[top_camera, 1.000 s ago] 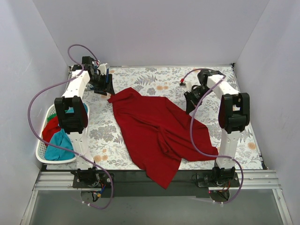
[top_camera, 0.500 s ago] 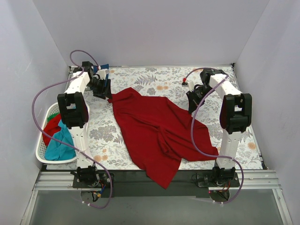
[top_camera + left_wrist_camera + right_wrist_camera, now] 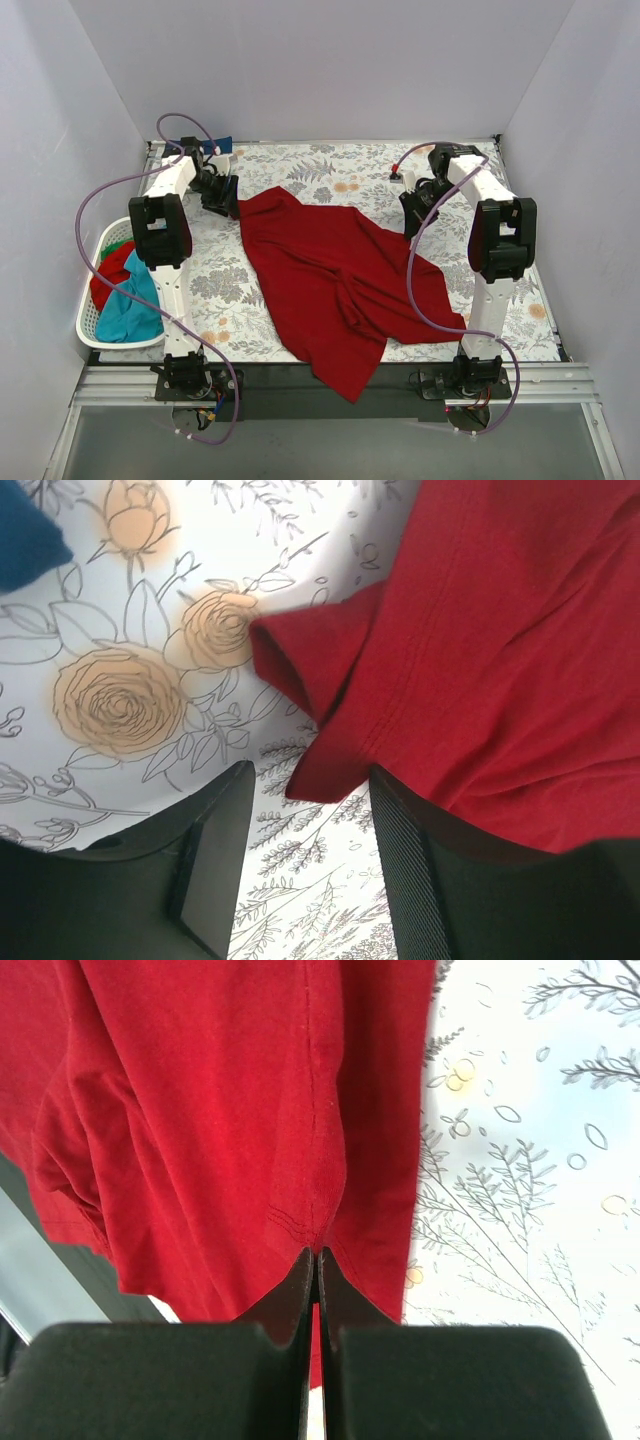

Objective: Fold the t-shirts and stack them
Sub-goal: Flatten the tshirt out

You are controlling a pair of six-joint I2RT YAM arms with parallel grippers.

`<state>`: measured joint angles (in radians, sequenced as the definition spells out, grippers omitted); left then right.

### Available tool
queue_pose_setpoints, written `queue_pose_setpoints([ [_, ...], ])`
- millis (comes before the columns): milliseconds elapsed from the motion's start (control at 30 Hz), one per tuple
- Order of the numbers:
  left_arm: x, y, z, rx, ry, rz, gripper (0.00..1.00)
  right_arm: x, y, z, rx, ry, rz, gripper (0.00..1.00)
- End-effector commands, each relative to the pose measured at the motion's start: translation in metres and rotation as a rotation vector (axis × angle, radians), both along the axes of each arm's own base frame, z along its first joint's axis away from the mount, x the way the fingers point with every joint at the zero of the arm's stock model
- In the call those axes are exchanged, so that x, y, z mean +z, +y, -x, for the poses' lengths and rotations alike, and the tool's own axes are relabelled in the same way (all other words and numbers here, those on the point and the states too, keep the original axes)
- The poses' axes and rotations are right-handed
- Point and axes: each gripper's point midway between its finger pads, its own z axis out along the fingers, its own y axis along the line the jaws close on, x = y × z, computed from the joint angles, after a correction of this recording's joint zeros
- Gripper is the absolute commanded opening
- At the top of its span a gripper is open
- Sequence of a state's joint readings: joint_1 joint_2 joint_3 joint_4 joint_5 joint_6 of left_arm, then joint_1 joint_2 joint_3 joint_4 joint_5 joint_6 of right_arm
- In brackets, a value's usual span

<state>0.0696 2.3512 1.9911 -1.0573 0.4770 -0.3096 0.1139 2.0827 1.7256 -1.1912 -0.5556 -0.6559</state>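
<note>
One floral table cloth covers the whole work surface, and we see both arms reaching to its far side. Across the middle lies the dark red t-shirt, spread out diagonally but rumpled, with creases down its centre and its near end hanging over the front edge of the table. At the table's left edge sits a white laundry basket holding a heap of t-shirts in red and teal, none of them folded. A small piece of blue cloth lies at the far left corner; we cannot tell whether it is a folded shirt.

From the wrist view, the left gripper has its jaws spread wide, one finger on each side of the shirt's far left corner and low over the table, nothing yet clamped. The right gripper has its jaws pressed together, pinching the shirt's edge at a stitched seam.

We judge the task barely begun: this shirt is not yet flattened, no fold is made, no stack is clearly visible, and the basket awaits.
</note>
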Motion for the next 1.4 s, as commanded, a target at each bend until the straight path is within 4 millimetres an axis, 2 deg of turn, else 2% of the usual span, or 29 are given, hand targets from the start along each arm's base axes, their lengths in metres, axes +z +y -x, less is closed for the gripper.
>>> queue_pose_setpoints([
  [0, 0.012, -0.014, -0.01, -0.048, -0.055, 0.046, 0.48, 0.009, -0.005, -0.006, -0.002, -0.012, 0.002, 0.01],
  [233, 0.02, -0.024, -0.013, -0.071, -0.07, 0.088, 0.43, 0.008, -0.006, -0.007, -0.008, 0.002, 0.002, 0.01],
  [500, 0.023, -0.025, -0.007, -0.091, -0.051, 0.081, 0.27, 0.011, -0.006, -0.01, -0.015, -0.001, -0.002, 0.01],
  [800, 0.018, -0.019, 0.006, -0.096, -0.016, 0.049, 0.29, 0.014, -0.008, -0.013, -0.026, -0.012, 0.001, 0.01],
  [900, 0.022, -0.02, 0.003, -0.097, -0.035, 0.051, 0.18, 0.018, -0.008, -0.015, -0.026, -0.026, 0.002, 0.01],
  [933, 0.029, -0.02, 0.001, -0.094, -0.053, 0.051, 0.07, 0.02, -0.01, -0.017, -0.029, -0.037, 0.004, 0.01],
  [967, 0.033, -0.02, -0.002, -0.09, -0.07, 0.052, 0.02, 0.022, -0.01, -0.018, -0.027, -0.045, 0.008, 0.01],
  [1000, 0.038, -0.02, -0.005, -0.088, -0.083, 0.05, 0.0, 0.026, -0.013, -0.02, -0.032, -0.06, 0.01, 0.01],
  [1133, 0.088, -0.016, -0.031, -0.052, -0.22, 0.045, 0.0, 0.049, -0.034, -0.042, -0.061, -0.173, 0.053, 0.01],
  [1167, 0.107, -0.016, -0.039, -0.043, -0.278, 0.044, 0.0, 0.065, -0.039, -0.056, -0.077, -0.24, 0.057, 0.01],
  [1233, 0.132, -0.012, -0.051, -0.009, -0.354, 0.042, 0.0, 0.083, -0.065, -0.077, -0.147, -0.316, 0.082, 0.01],
  [1267, 0.153, -0.01, -0.063, 0.028, -0.425, 0.048, 0.0, 0.107, -0.074, -0.094, -0.18, -0.401, 0.089, 0.01],
  [1300, 0.175, -0.005, -0.068, 0.057, -0.484, 0.04, 0.0, 0.118, -0.091, -0.106, -0.233, -0.453, 0.101, 0.01],
  [1367, 0.208, 0.001, -0.082, 0.118, -0.598, 0.064, 0.0, 0.142, -0.112, -0.123, -0.293, -0.55, 0.135, 0.01],
])
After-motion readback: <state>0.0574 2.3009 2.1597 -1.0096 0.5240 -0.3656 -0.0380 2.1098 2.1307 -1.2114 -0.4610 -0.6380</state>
